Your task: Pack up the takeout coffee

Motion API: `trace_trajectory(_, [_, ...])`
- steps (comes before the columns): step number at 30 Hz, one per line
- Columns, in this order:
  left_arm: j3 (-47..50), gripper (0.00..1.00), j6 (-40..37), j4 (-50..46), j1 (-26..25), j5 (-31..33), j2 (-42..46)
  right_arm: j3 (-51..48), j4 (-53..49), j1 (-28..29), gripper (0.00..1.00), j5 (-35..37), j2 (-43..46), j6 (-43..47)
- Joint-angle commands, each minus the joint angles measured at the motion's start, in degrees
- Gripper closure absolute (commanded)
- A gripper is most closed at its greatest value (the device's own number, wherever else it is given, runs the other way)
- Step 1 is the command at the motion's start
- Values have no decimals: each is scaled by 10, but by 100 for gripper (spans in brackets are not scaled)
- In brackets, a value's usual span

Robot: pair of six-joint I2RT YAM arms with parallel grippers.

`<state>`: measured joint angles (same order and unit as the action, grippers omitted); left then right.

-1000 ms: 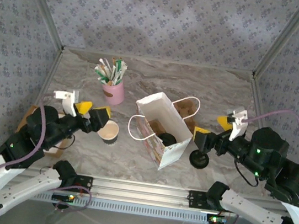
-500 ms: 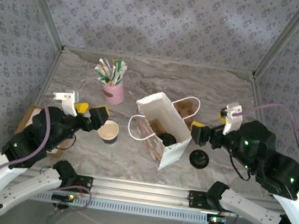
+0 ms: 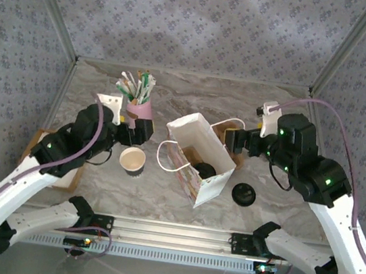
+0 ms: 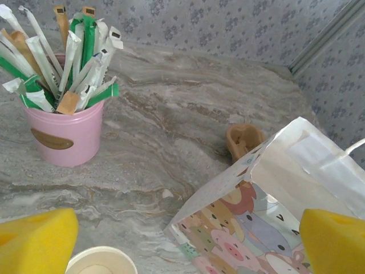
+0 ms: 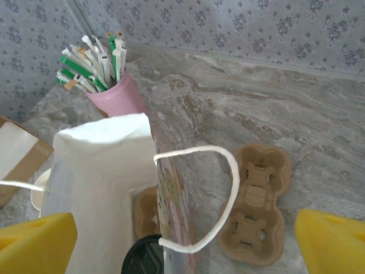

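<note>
From above, one paper bag [image 3: 196,142] is standing mid-bench [image 3: 195,98] with its mouth facing up. The long side of the mouth is running from far-left to near-right, with one handle loop hanging to the left and one to the far right. One open cup [image 3: 132,160] is standing upright just left of the bag. One black lid [image 3: 244,194] is lying flat near the bag's right side, apart from it. One pink holder [image 3: 139,112] of wrapped sticks is standing behind the cup. One tan carrier [image 3: 231,141] is lying behind the bag. The left claw [image 3: 137,130] is hovering between holder and cup, and the right claw [image 3: 235,142] is hovering over the carrier. The far right corner and the near edge are lying bare.

In the left wrist view, the left claw's yellow pads are sitting spread wide, pinching nothing, with the cup's rim and the bag's printed side below.

In the right wrist view, the right claw's pads are likewise spread wide and holding nothing. A black round piece and a tan piece are sitting inside the bag.
</note>
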<state>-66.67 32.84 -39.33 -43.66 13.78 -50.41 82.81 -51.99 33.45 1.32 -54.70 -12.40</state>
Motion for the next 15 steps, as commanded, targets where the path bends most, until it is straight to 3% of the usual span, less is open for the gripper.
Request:
trace_trajectory(1, [-44,0,-21,-26,22,-32,-21,27,17,-32,0,-60,-8,3])
trace_trajectory(15, [-90,1,-30,-42,113,-133,-94,62,-8,-141,0,-140,-63,-50])
